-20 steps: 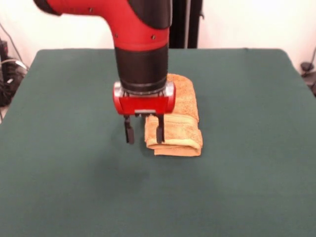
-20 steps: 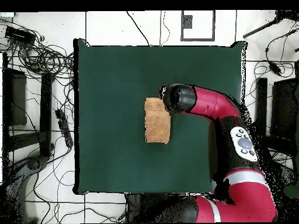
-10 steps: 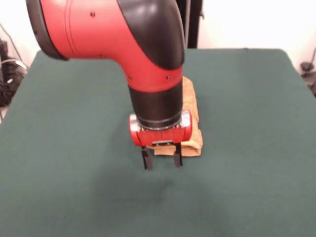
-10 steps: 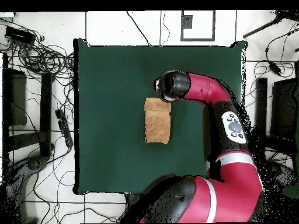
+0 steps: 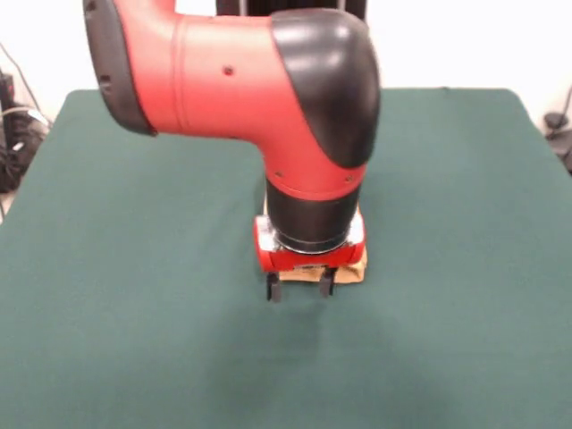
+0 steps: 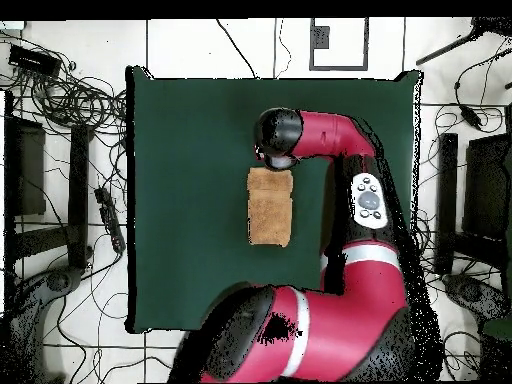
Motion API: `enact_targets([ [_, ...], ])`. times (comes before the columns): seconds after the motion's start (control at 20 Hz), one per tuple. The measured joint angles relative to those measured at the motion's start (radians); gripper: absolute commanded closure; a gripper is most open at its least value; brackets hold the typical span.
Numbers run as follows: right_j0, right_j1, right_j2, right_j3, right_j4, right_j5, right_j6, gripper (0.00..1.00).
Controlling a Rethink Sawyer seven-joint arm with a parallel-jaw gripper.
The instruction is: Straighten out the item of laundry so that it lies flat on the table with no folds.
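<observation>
1. Since a second ago the arm [image 5: 268, 98] has swung toward the camera's side of the towel [image 6: 270, 206], and the hand [image 5: 300, 286] now hangs at the towel's near end in the front view instead of beside its left edge.
2. Left of the hand, the green surface [image 5: 116, 268] lies bare out to its edge.
3. At centre, the hand points straight down with its two dark fingers [image 5: 273, 288] spread apart, gripping nothing; whether their tips touch the cloth cannot be told.
4. Just behind the fingers, only a tan strip of the towel shows under the red wrist in the front view.
5. From overhead, the towel is a folded upright rectangle near the middle of the surface, one short end touching the arm's black head [image 6: 278, 130].
</observation>
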Motion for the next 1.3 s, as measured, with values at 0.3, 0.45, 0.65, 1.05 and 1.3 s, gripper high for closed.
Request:
enact_targets([
  [0.3, 0.095, 0.052, -0.128, -0.131, -0.021, 0.252, 0.008, 0.00],
  [0.45, 0.127, 0.082, -0.183, -0.210, -0.029, 0.368, 0.022, 0.00],
  [0.65, 0.151, 0.111, -0.240, -0.287, -0.040, 0.465, 0.065, 0.00],
  [1.05, 0.182, 0.165, -0.338, -0.425, -0.047, 0.526, 0.249, 0.00],
  [1.3, 0.186, 0.183, -0.353, -0.467, -0.046, 0.526, 0.317, 0.00],
])
